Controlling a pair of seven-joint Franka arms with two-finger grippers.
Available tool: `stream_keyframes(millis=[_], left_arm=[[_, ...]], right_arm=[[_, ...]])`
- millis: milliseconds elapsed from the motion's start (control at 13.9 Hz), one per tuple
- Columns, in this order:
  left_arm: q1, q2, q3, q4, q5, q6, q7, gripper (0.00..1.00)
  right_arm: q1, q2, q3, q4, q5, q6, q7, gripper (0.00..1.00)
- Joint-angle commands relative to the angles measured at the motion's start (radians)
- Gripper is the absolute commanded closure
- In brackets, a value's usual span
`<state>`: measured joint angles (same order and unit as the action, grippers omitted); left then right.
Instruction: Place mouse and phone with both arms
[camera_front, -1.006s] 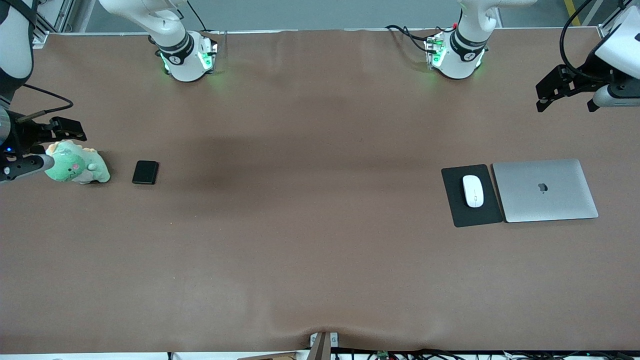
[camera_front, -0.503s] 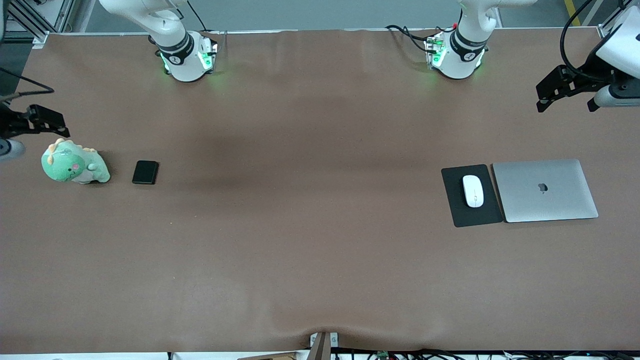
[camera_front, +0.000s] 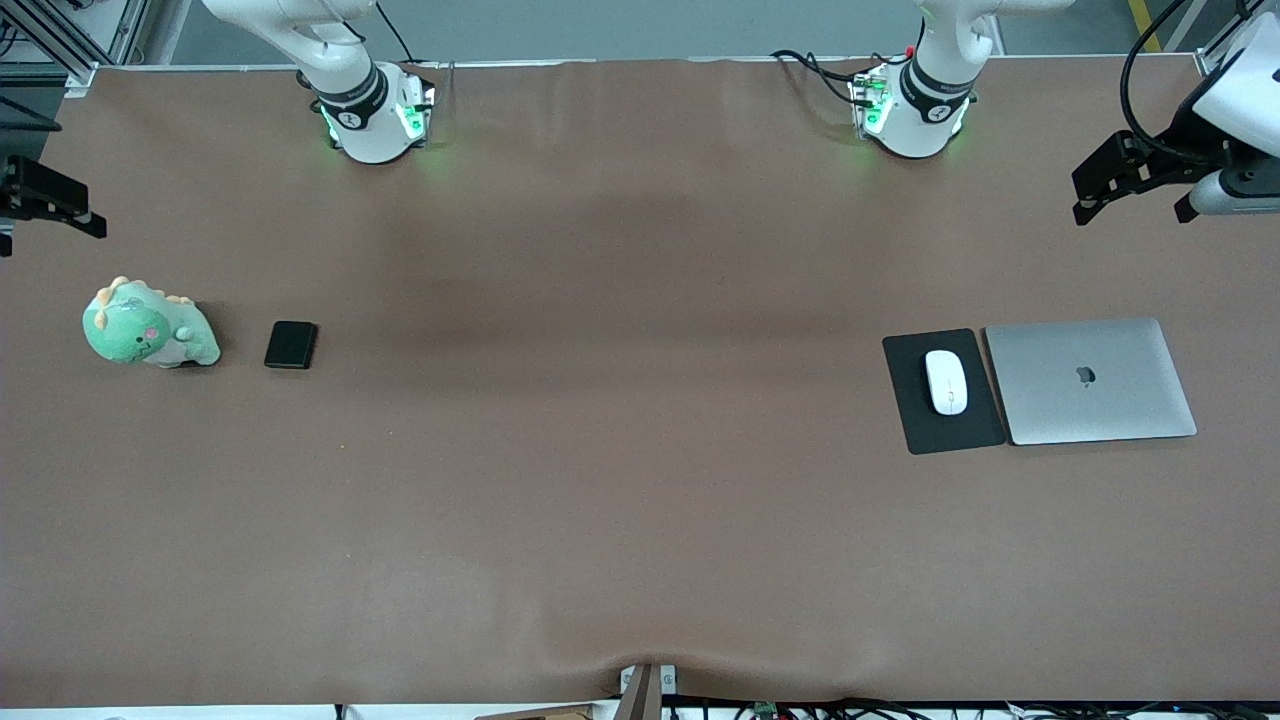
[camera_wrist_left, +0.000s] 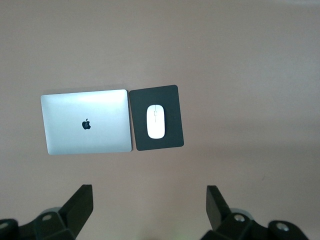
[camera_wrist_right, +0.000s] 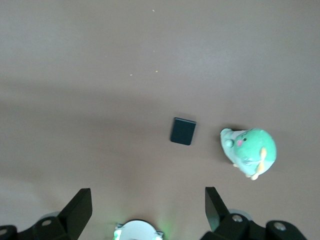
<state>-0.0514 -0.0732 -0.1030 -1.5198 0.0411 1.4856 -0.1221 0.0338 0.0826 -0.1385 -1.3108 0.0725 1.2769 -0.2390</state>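
A: How far along is it?

B: By my reading, finished or close to it. The mouse (camera_front: 946, 381) lies on the black pad (camera_front: 941, 391) just beside the closed laptop (camera_front: 1090, 380), toward the left arm's end of the desk (camera_front: 640, 480). The phone (camera_front: 290, 344) lies flat on the desk near the right arm's end, just beside a green plush toy (camera_front: 147, 327). Neither thing is held.

A: And the grippers?

B: The left gripper (camera_front: 1135, 190) hangs up over the desk's corner at the left arm's end, jaws spread wide with nothing between them; its wrist view looks straight down on the laptop and mouse. The right gripper (camera_front: 45, 195) is at the desk's edge at the right arm's end, also wide open and empty, with the phone and toy below its camera.

A: Anything left to do?

B: Only parking the arms, I would judge.

A: The surface?

B: A brown mat covers the whole desk, slightly rippled at the edge nearest the front camera. Cables run along that edge, and metal framing shows past the corners by the bases.
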Motion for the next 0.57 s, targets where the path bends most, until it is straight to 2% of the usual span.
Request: stream_keyframes(millis=[0, 216, 503], left_arm=[[0.004, 0.004, 0.002, 0.015, -0.02, -0.008, -0.011, 0.0], [0.004, 0.006, 0.0, 0.015, -0.021, -0.008, -0.011, 0.0], [0.001, 0.01, 0.0, 0.015, -0.021, -0.008, -0.014, 0.0]], right_arm=[[-0.046, -0.116, 0.028, -0.173, 0.036, 0.077, 0.03, 0.0], [-0.048, -0.124, 0.028, -0.209, 0.03, 0.078, 0.027, 0.0], [-0.06, -0.116, 0.03, -0.183, -0.003, 0.071, 0.02, 0.0]])
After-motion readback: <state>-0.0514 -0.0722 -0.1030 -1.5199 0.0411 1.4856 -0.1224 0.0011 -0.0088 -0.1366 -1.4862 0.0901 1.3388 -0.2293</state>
